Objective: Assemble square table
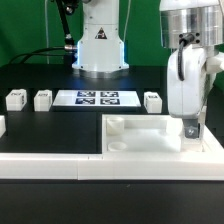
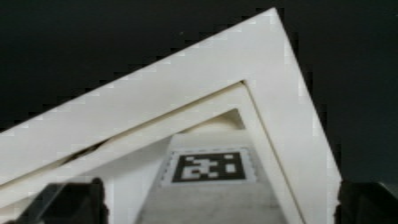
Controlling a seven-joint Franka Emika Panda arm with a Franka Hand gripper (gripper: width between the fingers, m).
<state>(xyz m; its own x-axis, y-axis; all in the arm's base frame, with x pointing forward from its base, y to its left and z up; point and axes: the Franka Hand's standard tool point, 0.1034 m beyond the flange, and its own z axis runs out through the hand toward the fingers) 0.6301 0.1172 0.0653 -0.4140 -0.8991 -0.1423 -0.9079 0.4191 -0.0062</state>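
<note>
The square tabletop [image 1: 150, 140], a white slab with a raised rim, lies flat on the black worktop [image 1: 40, 125] close to its near edge, toward the exterior view's right. A round socket [image 1: 118, 125] shows in the slab's corner nearest the worktop's middle. In the wrist view one pointed corner of the slab fills the picture, with a black-and-white tag [image 2: 210, 165] on a separate small block inside it.

The gripper [image 1: 195, 128] hangs low at the slab's side on the exterior view's right, its fingers [image 2: 71, 200] spread wide (one dark tip on either side of the tag). Whether the tips touch the slab cannot be told.

Farther back, the outer leg post [image 1: 16, 98] and the inner leg post [image 1: 42, 99] stand on the exterior view's left of the marker board [image 1: 97, 98], and the third leg post [image 1: 152, 100] stands on its right. A long white rail [image 1: 50, 167] lies along the near edge, just beside the slab.
</note>
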